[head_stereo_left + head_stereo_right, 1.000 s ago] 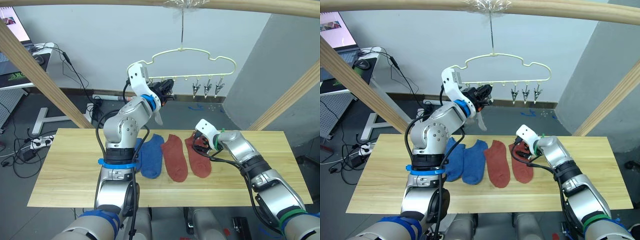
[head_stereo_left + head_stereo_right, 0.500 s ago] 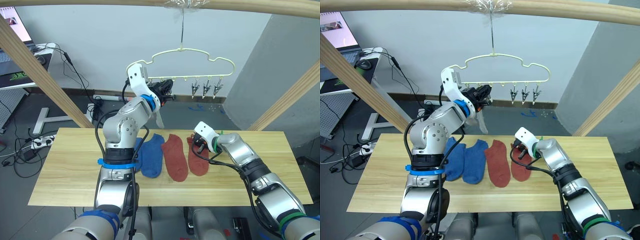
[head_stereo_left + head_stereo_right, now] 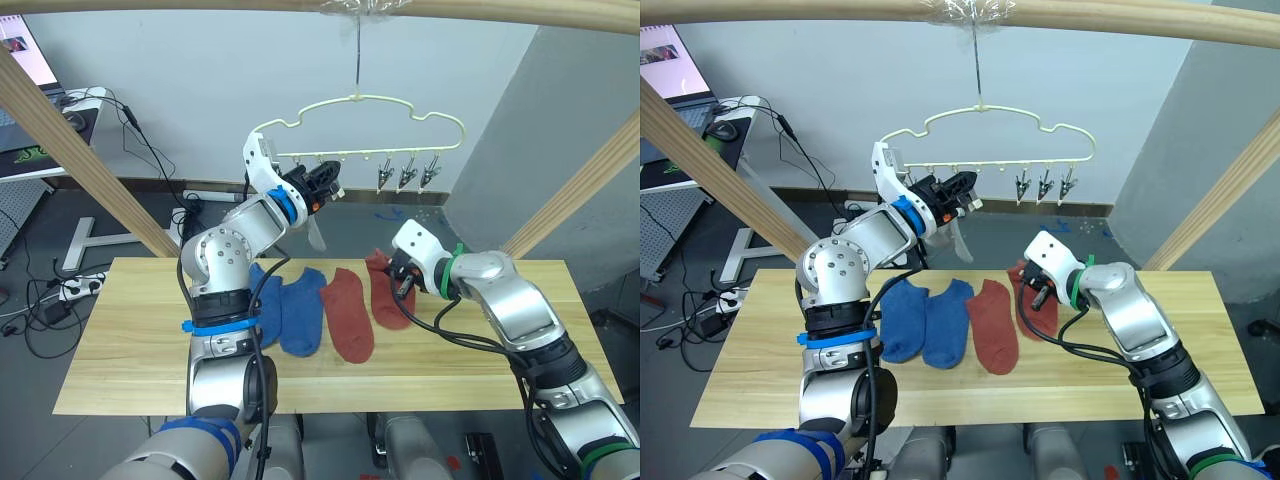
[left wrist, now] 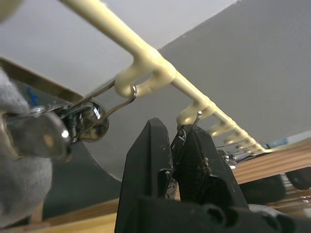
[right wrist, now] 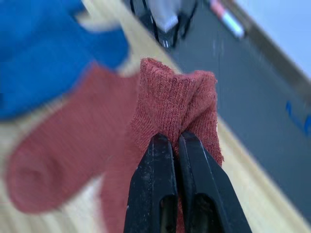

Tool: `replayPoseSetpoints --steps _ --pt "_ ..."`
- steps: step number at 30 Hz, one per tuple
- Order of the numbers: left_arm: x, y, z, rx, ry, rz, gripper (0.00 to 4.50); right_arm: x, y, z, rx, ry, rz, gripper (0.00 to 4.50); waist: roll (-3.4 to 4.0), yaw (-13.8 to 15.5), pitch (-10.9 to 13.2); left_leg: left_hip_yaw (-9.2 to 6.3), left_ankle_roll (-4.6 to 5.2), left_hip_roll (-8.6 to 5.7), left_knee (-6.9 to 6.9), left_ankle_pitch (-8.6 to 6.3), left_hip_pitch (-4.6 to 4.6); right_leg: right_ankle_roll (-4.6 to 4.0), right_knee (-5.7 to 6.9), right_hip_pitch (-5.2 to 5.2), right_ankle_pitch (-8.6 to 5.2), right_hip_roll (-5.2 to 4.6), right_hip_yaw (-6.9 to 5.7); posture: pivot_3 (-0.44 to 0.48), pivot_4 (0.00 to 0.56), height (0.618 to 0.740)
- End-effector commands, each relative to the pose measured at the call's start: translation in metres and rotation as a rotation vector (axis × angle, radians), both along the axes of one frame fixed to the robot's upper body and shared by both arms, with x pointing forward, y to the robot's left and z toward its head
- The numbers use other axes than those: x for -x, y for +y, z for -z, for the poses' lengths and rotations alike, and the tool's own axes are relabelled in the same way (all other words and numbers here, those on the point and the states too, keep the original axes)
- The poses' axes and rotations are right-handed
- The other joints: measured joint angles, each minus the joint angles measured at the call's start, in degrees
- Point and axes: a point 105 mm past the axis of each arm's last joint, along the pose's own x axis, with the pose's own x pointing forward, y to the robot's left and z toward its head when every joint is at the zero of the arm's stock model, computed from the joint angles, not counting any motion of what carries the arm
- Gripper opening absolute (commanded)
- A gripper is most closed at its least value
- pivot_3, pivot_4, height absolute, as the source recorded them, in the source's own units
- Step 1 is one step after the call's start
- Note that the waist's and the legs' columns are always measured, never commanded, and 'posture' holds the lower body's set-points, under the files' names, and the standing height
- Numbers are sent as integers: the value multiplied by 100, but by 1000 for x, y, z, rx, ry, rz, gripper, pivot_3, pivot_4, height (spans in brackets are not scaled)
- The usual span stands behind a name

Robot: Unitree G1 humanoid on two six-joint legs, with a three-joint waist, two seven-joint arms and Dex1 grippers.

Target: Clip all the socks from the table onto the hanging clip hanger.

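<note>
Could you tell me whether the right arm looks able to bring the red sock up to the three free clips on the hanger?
Probably yes: the right end effector is shut on the red sock, and open space leads to the free clips; the left end effector sits further along the clip hanger.

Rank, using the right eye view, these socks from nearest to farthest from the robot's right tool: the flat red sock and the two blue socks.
1. Flat red sock, just left of the right tool.
2. Right blue sock, further left.
3. Left blue sock, by the left arm.

Likely a lab or office, monitor [image 3: 22, 50] on side desk [image 3: 40, 140], floor cables [image 3: 50, 300], bare grey walls
</note>
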Motion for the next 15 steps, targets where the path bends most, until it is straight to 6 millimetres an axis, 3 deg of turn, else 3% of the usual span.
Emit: replayPoseSetpoints --steps 1,15 --pt "1 3 -13 54 3 24 204 5 11 -28 -51 -62 -33 21 0 0 0 0 0 0 0 0 0 0 0 0 0 -1 0 -13 234 740" --pt "1 5 -11 39 44 39 204 -17 42 -70 -93 -188 -78 21 0 -2 0 1 -2 1 -2 1 0 0 -1 -2 0 -1 -1 -9 222 740"
